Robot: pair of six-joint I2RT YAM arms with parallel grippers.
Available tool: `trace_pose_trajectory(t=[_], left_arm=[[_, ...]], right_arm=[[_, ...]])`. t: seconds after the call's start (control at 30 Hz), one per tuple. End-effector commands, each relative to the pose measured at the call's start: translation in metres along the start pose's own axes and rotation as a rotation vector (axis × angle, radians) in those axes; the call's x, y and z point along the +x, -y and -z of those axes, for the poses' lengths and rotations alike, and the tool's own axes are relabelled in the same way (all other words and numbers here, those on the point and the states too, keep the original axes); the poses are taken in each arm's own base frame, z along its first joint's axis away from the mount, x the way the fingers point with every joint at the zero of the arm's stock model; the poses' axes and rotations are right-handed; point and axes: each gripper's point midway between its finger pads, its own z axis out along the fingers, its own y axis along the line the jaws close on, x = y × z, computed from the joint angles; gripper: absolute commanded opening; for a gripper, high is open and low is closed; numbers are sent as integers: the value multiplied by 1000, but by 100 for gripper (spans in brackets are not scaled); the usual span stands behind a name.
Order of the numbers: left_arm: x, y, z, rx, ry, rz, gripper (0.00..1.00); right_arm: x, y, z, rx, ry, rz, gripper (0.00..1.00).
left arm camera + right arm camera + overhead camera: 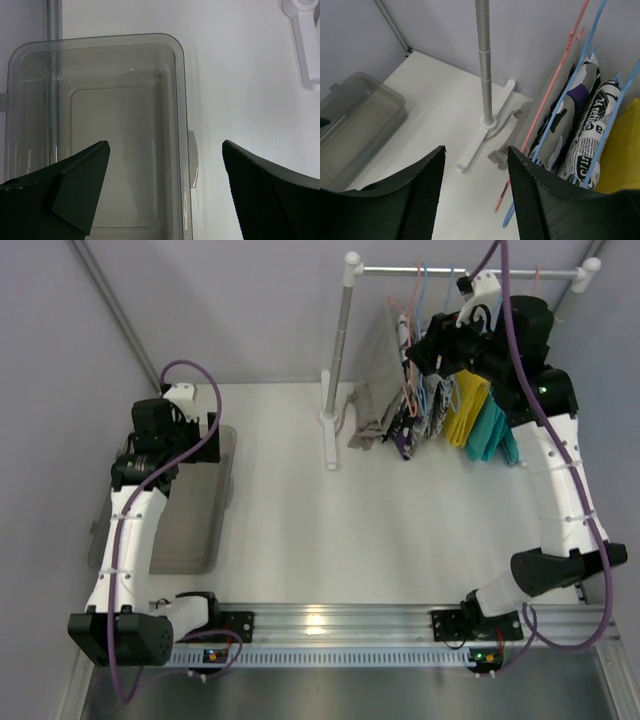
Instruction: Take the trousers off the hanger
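Right claw: the right claw [476, 150] is raised at the rail; its two black pads stand part-way apart with nothing seen between them; bare table shows through the gap
Just right of the claw: a thin pink plastic hanger [558, 75] slants down past the right pad; close beside it, not gripped
Trousers: the black, white and purple patterned trousers [570, 117] hang just beyond the pink hanger, to the claw's right, untouched; a newsprint-patterned garment [594, 135] and a yellow cloth [626, 150] hang further right; which piece is the one meant, I cannot tell
Ahead of the claw: the silver metal upright pole [483, 60] stands in its white plastic rack foot [485, 137]
Far left of the claw: a clear grey plastic bin [380, 90] sits on the table, well apart from the rack
Left claw: the left claw [165, 145] hovers over that bin's right rim; pads spread wide; holding nothing
Step in hand: judged to be the reach for a first grip; nothing is off its hanger yet
Risk one: the pads may shut on air or on the hanger alone; cause, the cloth lies to one side of the gap, not inside it
Risk two: two garments may be caught at once; cause, they hang packed close together
Risk three: a pull may drag the hanger off the rail with the trousers on it; cause, nothing steadies the hanger, the left claw being far off
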Motion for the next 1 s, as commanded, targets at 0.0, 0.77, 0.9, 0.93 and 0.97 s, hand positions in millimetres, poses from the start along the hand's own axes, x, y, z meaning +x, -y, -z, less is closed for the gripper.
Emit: trace_pose_trajectory(t=[0.0, 0.77, 0.9, 0.93, 0.97], left_arm=[[-28, -1, 4, -14, 84, 25, 99], [-26, -8, 15, -59, 96, 51, 99], [-27, -7, 20, -53, 102, 52, 99], [-27, -7, 21, -53, 104, 53, 99], [-27, -6, 22, -52, 104, 53, 99]], right_arm=[[-11, 3, -13, 122, 13, -17, 52], [10, 36, -84, 402, -32, 36, 50], [13, 43, -92, 431, -39, 52, 50], [15, 44, -95, 436, -44, 55, 49], [14, 47, -95, 449, -40, 57, 49]])
